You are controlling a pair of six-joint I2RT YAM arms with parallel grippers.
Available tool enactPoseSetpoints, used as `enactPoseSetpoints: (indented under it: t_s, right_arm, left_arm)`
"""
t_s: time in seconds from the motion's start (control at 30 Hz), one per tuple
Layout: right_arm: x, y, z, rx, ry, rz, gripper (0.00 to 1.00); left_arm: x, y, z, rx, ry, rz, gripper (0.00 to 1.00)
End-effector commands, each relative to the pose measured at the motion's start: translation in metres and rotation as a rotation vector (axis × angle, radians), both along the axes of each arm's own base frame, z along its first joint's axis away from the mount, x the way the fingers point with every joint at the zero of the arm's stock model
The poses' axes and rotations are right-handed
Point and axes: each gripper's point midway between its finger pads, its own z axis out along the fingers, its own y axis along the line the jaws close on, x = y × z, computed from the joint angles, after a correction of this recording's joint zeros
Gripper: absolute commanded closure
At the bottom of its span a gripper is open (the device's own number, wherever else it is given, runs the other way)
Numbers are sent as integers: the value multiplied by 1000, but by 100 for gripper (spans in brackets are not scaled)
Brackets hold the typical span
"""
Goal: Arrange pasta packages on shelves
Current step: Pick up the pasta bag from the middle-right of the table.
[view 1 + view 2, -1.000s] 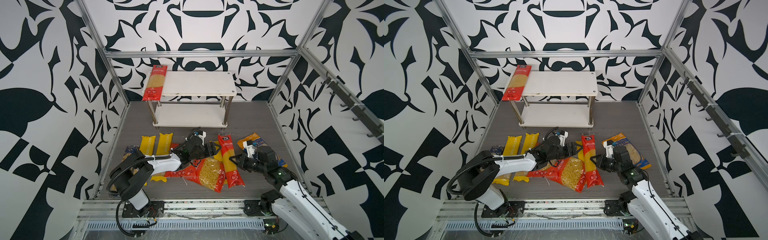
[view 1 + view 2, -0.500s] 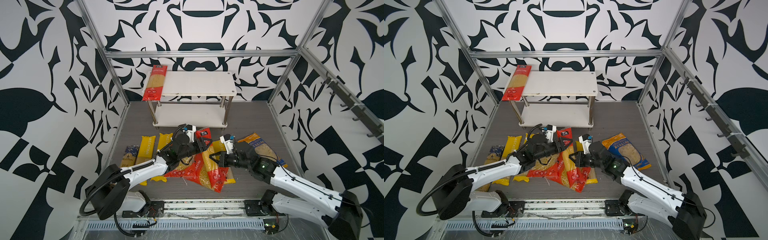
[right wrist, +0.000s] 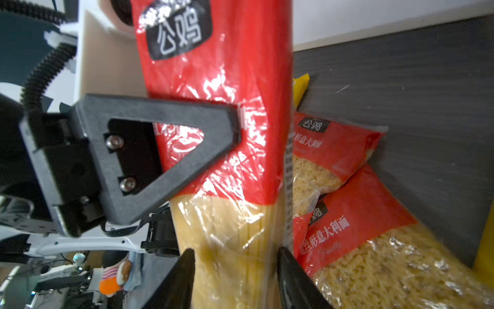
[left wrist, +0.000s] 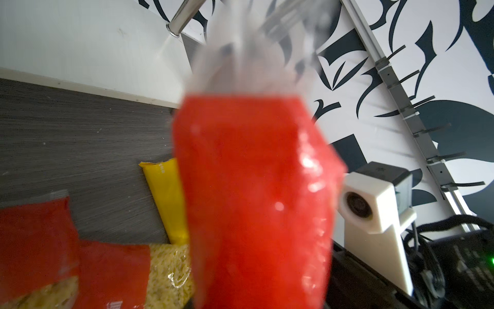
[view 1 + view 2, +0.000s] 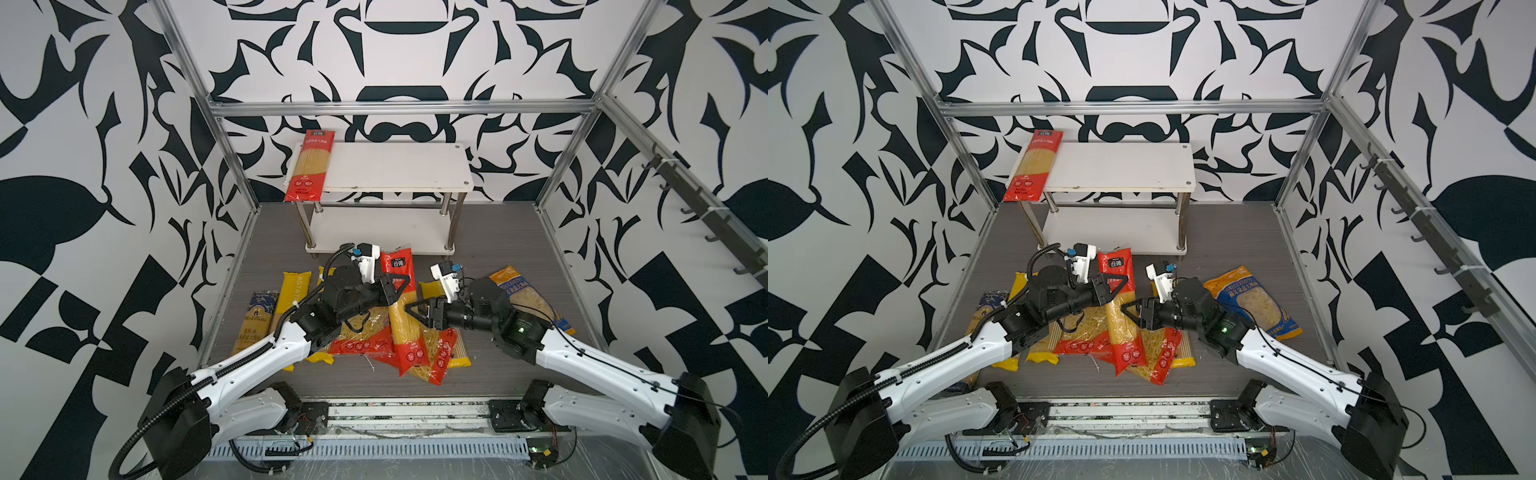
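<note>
Clamping the red spaghetti pack (image 5: 402,328) by its red top band, the left end effector (image 5: 395,286) holds that end tilted up off the tabletop (image 5: 498,232). The pack's lower end hangs above the pile near the middle of the front edge. In the right wrist view, one black finger (image 3: 160,109) lies across the band.

The right end effector (image 5: 413,309) sits just beside the pack's right side with its jaws apart. Its fingertips (image 3: 181,283) flank the clear stretch of pasta; whether they touch the film cannot be told.

Beneath the pack lie red fusilli bags (image 5: 365,338). Yellow PASTATIME packs (image 5: 294,291) and a dark-blue spaghetti pack (image 5: 257,316) lie toward the left edge, partly under the left arm. A blue-orange bag (image 5: 532,299) lies toward the right edge, partly under the right arm.

The two-tier rack (image 5: 395,170) stands at the middle of the back edge. A second red spaghetti pack (image 5: 309,166) lies on the left end of its upper board, overhanging the front.

In the left wrist view the held pack is a red blur that hides the fingers, with the white wrist camera (image 4: 374,203) close beside it.
</note>
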Motion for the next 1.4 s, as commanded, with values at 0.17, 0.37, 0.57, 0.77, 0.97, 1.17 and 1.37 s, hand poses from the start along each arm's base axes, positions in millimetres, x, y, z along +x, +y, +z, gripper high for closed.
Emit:
enactPoseSetpoints:
  t_s: [0.17,0.37,0.57,0.77,0.97,1.17,1.37]
  right_arm:
    - [-18,7,29,31,-102,154,26]
    - [-22,23,53,183,-95,209,26]
    - [-19,29,82,274,-134,215,39]
    - [-10,38,115,338,-184,217,62]
    - [14,50,158,397,-219,178,83]
    - [40,59,205,484,-217,150,94]
    - [87,63,244,550,-153,61,95]
  left_arm:
    - [-7,14,124,-182,-183,-65,77]
    - [7,27,163,-214,-231,-55,77]
    - [26,36,183,-226,-249,-38,75]
    - [51,50,195,-251,-230,-6,72]
    - [74,72,211,-264,-209,58,51]
    - [87,107,214,-241,-175,185,28]
    - [81,155,197,-152,-137,389,20]
